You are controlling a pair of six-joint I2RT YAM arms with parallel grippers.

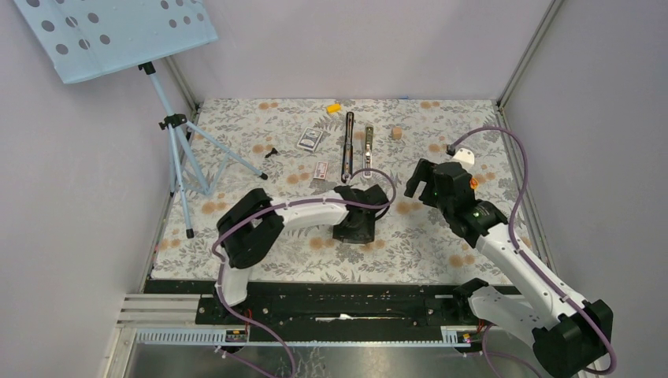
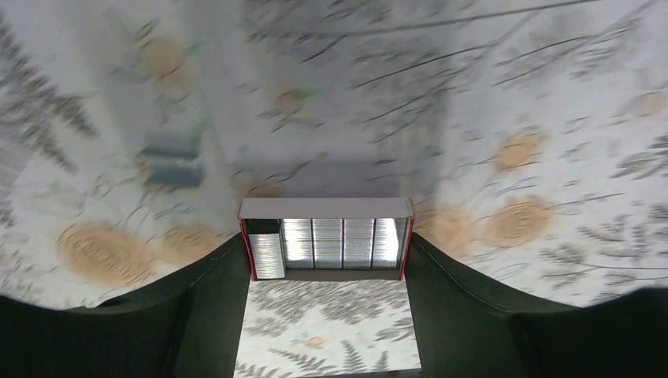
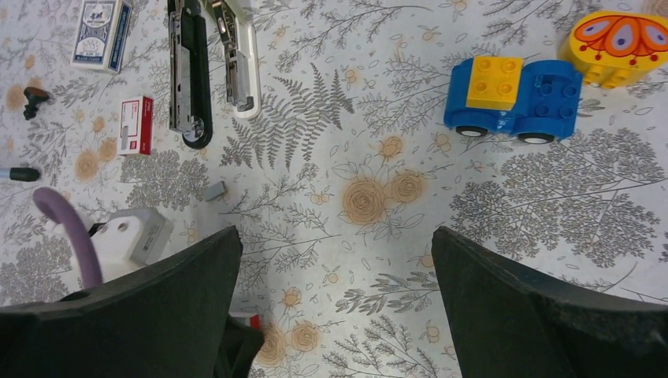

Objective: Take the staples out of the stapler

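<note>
Stapler [image 1: 347, 146], slim and black with a silver metal rail showing along its length, lies on the floral-patterned counter [image 1: 417, 244] toward the far side. Its long axis runs straight away from the arm bases. In the right wrist view it sits at the upper left [image 3: 189, 71], just beside a white-and-metal bar-shaped tool [image 3: 236, 55] lying parallel to it.

The left end effector [image 2: 327, 253] is clenched on a small red-and-white cardboard box [image 2: 327, 209]. The box is open toward the camera, with rows of silver staple strips [image 2: 343, 240] inside. From above, this end effector [image 1: 356, 220] sits almost directly in line with the stapler's near end and just short of it. The left arm is therefore the nearer one, but it is occupied.

The right end effector [image 3: 335, 236] is released, its fingers spread wide with nothing between them. From above [image 1: 425, 183] it hangs to the right of the stapler, clearly apart from it. A reach from there would have to go left and away from the bases, meeting the stapler across its long axis.

A small silver-grey staple strip [image 3: 214, 190] lies loose on the counter near the stapler's near end. Whether the rail holds more staples is too small to tell.
</note>
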